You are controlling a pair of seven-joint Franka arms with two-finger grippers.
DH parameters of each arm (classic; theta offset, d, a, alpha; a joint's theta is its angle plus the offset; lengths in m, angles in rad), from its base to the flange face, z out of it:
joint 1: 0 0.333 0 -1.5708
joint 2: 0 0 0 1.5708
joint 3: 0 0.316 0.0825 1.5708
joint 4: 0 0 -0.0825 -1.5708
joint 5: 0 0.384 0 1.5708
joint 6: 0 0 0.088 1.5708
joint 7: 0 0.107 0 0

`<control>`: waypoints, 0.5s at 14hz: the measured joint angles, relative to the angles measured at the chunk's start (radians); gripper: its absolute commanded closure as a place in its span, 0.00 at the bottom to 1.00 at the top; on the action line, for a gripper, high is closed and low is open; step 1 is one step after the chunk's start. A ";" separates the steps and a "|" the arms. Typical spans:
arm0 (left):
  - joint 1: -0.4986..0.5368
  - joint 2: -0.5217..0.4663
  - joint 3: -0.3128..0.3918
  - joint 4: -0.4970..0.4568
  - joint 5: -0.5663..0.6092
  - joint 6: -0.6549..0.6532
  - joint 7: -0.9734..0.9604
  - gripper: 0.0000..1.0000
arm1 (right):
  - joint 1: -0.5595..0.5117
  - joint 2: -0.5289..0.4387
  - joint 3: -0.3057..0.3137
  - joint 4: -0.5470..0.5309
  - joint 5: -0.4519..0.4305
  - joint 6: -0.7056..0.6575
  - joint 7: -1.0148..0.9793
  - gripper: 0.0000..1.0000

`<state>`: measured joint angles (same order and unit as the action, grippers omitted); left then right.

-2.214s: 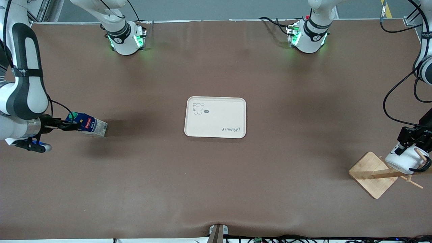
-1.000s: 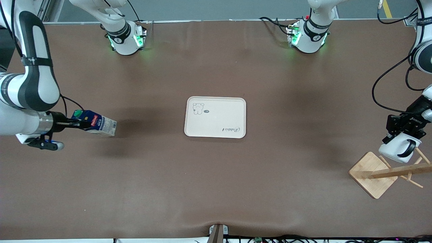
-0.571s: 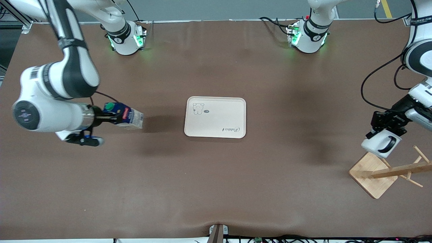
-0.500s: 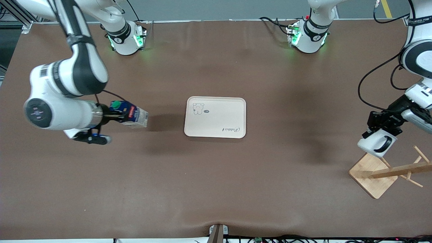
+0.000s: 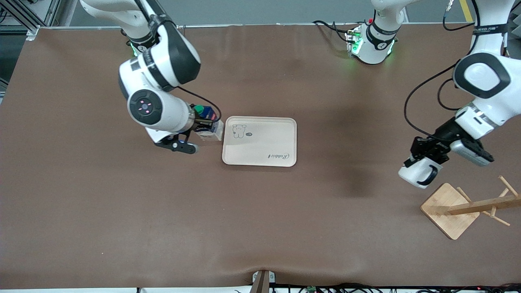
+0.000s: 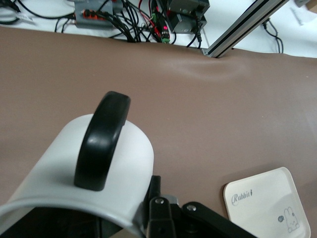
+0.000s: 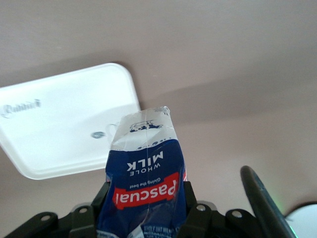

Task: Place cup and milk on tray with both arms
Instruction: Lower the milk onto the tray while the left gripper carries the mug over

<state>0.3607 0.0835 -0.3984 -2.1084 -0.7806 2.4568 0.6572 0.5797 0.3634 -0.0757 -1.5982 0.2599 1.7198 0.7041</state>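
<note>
The cream tray [image 5: 260, 148] with a bear drawing lies mid-table; it also shows in the right wrist view [image 7: 54, 126] and in the left wrist view [image 6: 257, 210]. My right gripper [image 5: 202, 125] is shut on the milk [image 5: 207, 124], a dark-blue carton with a green cap, held in the air just beside the tray's edge toward the right arm's end; in the right wrist view the carton [image 7: 146, 178] sits between the jaws. My left gripper [image 5: 425, 156] is shut on the white cup [image 5: 417, 174] with a black handle [image 6: 101, 141], held over the table between the tray and the wooden rack.
A wooden rack with a square base [image 5: 449, 209] and pegs stands near the left arm's end, nearer the front camera than the tray. The arms' green-lit bases [image 5: 368, 40] stand along the table's edge farthest from the camera. Cables lie along the table's near edge [image 6: 143, 20].
My right gripper carried the milk from the right arm's end of the table to the tray's edge. My left gripper lifted the cup off the rack and carried it toward the tray.
</note>
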 measured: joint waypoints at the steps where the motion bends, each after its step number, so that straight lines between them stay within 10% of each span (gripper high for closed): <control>1: -0.002 0.004 -0.036 0.000 0.054 0.019 -0.091 1.00 | 0.022 0.014 0.000 -0.003 0.005 0.046 0.024 1.00; 4: -0.026 0.033 -0.111 0.024 0.232 0.057 -0.351 1.00 | 0.095 0.069 0.000 -0.012 0.009 0.144 0.095 0.97; 7: -0.114 0.092 -0.119 0.073 0.416 0.059 -0.632 1.00 | 0.123 0.099 -0.002 -0.018 0.009 0.188 0.113 0.43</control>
<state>0.2469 0.1758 -0.5172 -2.0355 -0.3645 2.5153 0.0251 0.7029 0.4620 -0.0781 -1.6161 0.2687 1.9077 0.8168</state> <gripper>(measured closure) 0.934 0.401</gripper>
